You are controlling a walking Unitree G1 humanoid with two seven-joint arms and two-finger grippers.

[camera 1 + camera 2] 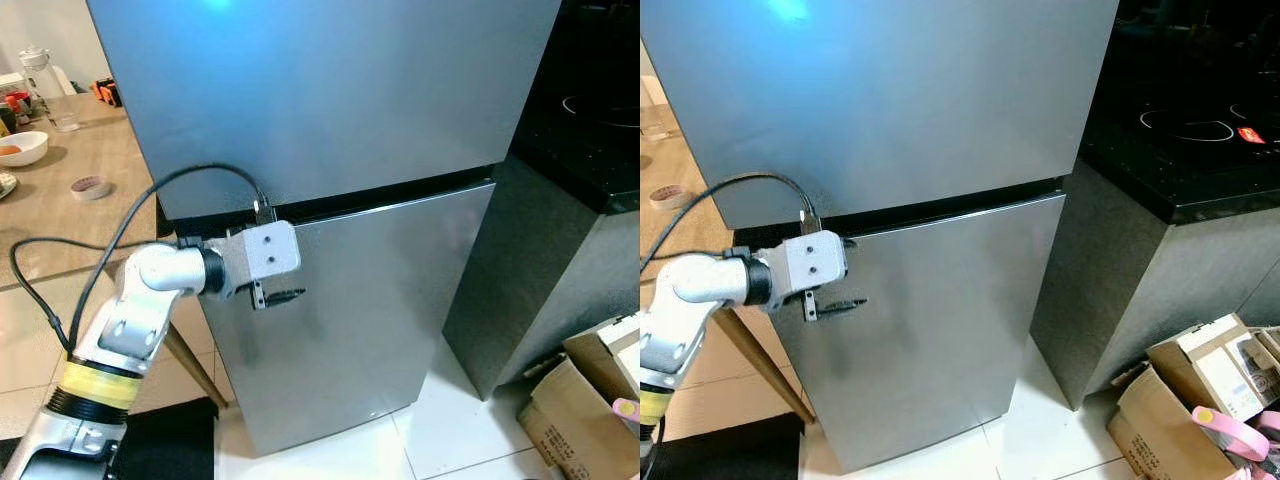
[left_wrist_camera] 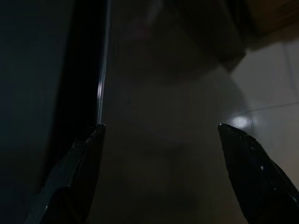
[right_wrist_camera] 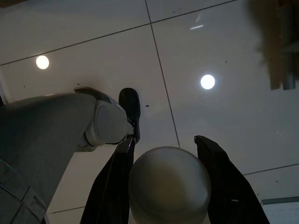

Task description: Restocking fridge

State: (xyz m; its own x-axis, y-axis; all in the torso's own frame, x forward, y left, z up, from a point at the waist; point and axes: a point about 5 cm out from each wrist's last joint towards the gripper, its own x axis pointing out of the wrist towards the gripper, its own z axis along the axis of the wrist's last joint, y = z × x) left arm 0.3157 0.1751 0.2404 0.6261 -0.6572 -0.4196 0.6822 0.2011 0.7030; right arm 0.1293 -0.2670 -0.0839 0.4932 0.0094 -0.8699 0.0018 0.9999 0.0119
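Left eye view: the left gripper, jaws spread open, is held at frame centre-left against the fridge; in the right wrist view, the right gripper is clamped on a pale round object.

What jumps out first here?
The tall grey fridge, both doors shut, dominates the middle. The left gripper is raised against the lower door just under the dark seam, fingers spread in the wrist view. The right gripper hangs over white floor tiles, gripping a pale round object.
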